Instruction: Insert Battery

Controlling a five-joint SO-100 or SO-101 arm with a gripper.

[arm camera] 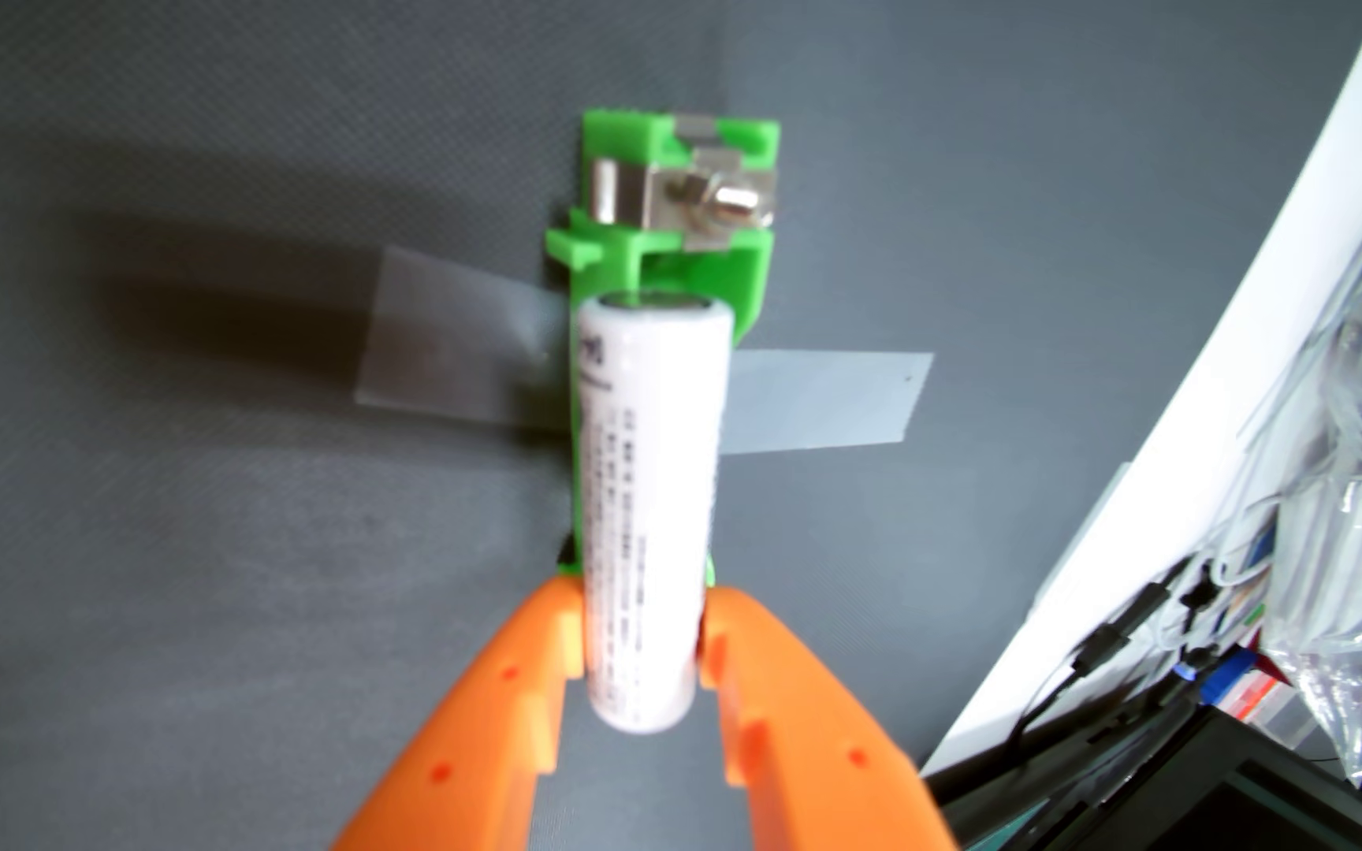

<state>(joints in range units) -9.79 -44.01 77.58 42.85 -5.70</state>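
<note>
While the orange plastic claw [643, 634] is clamping the smooth white cylindrical battery [649, 499] over the taped-down green printed holder [674, 213], any tilt is risking a jam against the metal contact [710, 209], or a slip, on the grey textured surface [211, 532].

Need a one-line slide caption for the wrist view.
Orange gripper holds a white cylindrical battery lengthwise over a green holder taped to the grey mat.
</note>
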